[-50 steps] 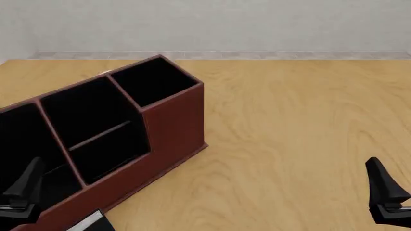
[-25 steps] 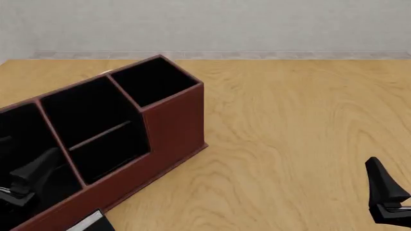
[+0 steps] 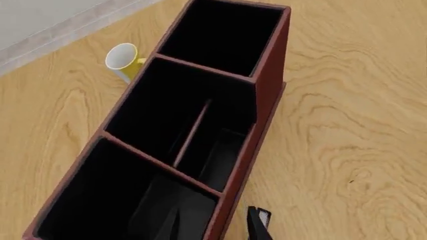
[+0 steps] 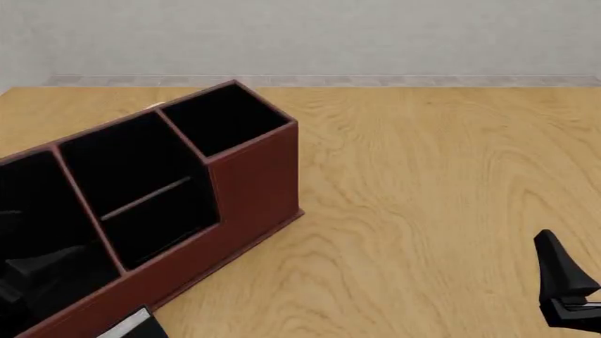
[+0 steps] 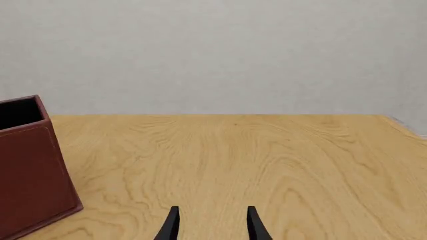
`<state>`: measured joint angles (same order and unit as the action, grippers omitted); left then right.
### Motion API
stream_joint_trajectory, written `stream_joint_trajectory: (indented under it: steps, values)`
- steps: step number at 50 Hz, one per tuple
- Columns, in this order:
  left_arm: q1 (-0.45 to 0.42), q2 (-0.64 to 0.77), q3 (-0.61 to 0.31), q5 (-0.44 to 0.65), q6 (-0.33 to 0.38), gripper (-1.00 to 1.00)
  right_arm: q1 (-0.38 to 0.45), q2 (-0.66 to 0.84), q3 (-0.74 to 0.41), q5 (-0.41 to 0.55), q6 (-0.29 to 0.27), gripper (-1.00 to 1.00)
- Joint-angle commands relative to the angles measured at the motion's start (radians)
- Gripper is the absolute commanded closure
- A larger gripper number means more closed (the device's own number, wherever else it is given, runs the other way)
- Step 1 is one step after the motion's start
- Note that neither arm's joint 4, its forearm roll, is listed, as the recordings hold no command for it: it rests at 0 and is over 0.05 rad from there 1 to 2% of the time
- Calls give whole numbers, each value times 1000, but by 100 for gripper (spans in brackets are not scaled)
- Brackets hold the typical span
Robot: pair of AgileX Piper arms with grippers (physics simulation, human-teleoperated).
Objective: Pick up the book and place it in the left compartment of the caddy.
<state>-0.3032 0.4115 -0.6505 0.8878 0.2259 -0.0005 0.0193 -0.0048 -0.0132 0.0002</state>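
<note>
My left gripper [image 4: 38,271] hangs over the caddy's [image 4: 253,176] left compartment [image 4: 42,232] near the table's front-left corner; I cannot tell its jaw state. The book [image 4: 131,324] lies just before the caddy at the front edge. My right gripper [image 5: 210,225] hovers apart near the front-right corner.

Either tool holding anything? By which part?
Right tool empty, open. Left tool, above the caddy, unreadable; the book lies outside, so not held.
</note>
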Motion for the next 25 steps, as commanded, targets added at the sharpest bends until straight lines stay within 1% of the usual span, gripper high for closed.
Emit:
stream_joint_trajectory:
  steps: [1, 3, 4, 5, 6, 7, 8, 10, 11, 13, 14, 15, 17, 18, 22, 23, 25]
  values:
    - [-35, 26, -74, 200, 24, -100, 0, -3, 3, -1, 0, -100]
    - [-37, 25, -79, 211, 29, -100, 0, -3, 3, 0, 0, -100]
    - [-49, 21, -54, 218, 30, -100, 0, -3, 3, -1, 0, -100]
    - [-54, 20, -47, 223, 36, -100, 0, -3, 3, 0, 0, -100]
    - [-72, 31, -42, 234, 22, -100, 0, -3, 3, 0, 0, -100]
    - [-86, 34, -35, 238, 25, -100, 0, -3, 3, -1, 0, -100]
    - [-85, 33, -35, 240, 26, -100, 0, -3, 3, -1, 0, -100]
    - [-116, 54, -27, 239, -9, -100, 0, -3, 3, -1, 0, -100]
    - [-128, 58, -22, 239, -11, -100, 0, -3, 3, -1, 0, -100]
    - [-132, 66, -10, 241, -36, -100, 0, -3, 3, -1, 0, -100]
    - [-141, 67, 9, 241, -37, -100, 0, -3, 3, -1, 0, -100]
    - [-136, 63, 12, 245, -24, -100, 0, -3, 3, -1, 0, -100]
    - [-138, 68, 11, 246, -22, -100, 0, -3, 3, 0, 0, -100]
    - [-137, 74, 27, 258, -4, -100, 1, -3, 3, -1, 0, -100]
    - [-167, 94, 41, 254, -28, -100, 0, -3, 3, -1, 0, -100]
    - [-160, 92, 59, 255, -7, -100, 0, -3, 3, 0, 0, -100]
    - [-159, 89, 85, 250, -3, -100, 0, -2, 3, -1, 0, -100]
